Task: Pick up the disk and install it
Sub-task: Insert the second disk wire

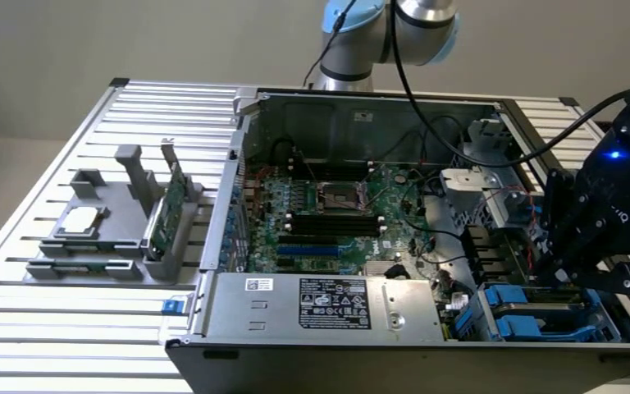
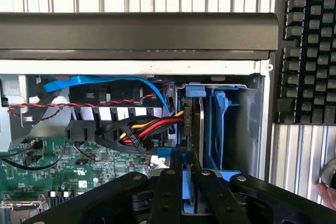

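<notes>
Tool closed on the disk, disk on edge in the drive bay, long axis running into bay.

- You're looking at a robotics lab or test bench, not a home: a ribbed aluminium-slat table fills the frame.
- At centre lies an opened computer case, motherboard bared (cables loose).
- At left, a grey fixture holds spare parts.
- At upper centre rises the robot arm's base.
</notes>
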